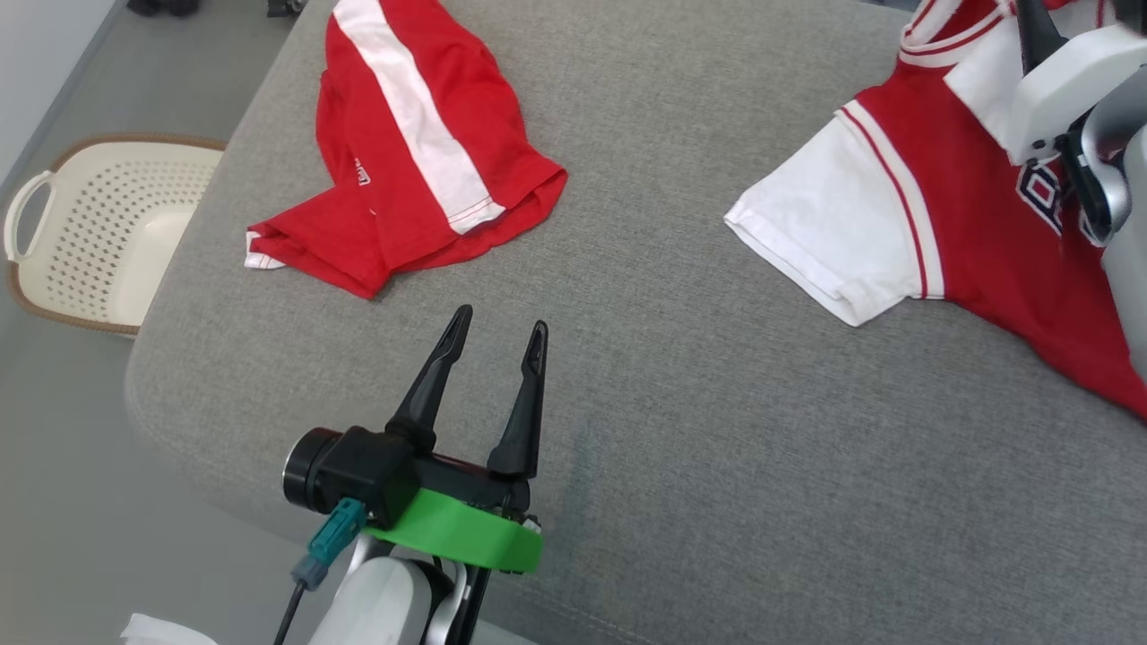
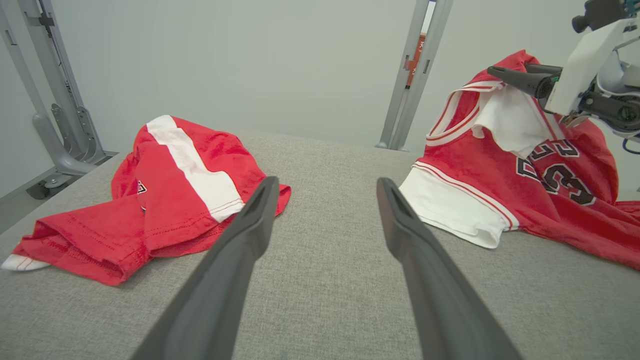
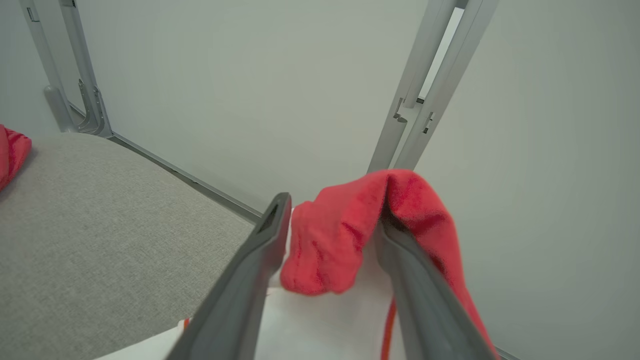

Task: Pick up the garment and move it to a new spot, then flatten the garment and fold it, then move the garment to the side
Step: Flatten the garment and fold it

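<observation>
The garment, a red jersey (image 1: pixel 968 224) with white sleeves and dark numbers, lies rumpled at the right of the grey cushioned surface (image 1: pixel 672 430). It also shows at the right of the left wrist view (image 2: pixel 500 175). My right gripper (image 3: pixel 332 210) hovers over the jersey's collar end with its jaws apart, and a fold of red cloth (image 3: pixel 425 220) hangs over one finger. In the head view that gripper (image 1: pixel 1035 36) is at the top right. My left gripper (image 1: pixel 500 320) stands open and empty above bare cushion near the front, seen along its own fingers (image 2: pixel 327 181).
A second red garment with a white stripe (image 1: pixel 403 152) lies crumpled at the back left (image 2: pixel 170 200). A cream perforated basket (image 1: pixel 90 233) sits on the floor beyond the cushion's left edge. Grey metal frame posts (image 2: pixel 415 75) rise behind the surface.
</observation>
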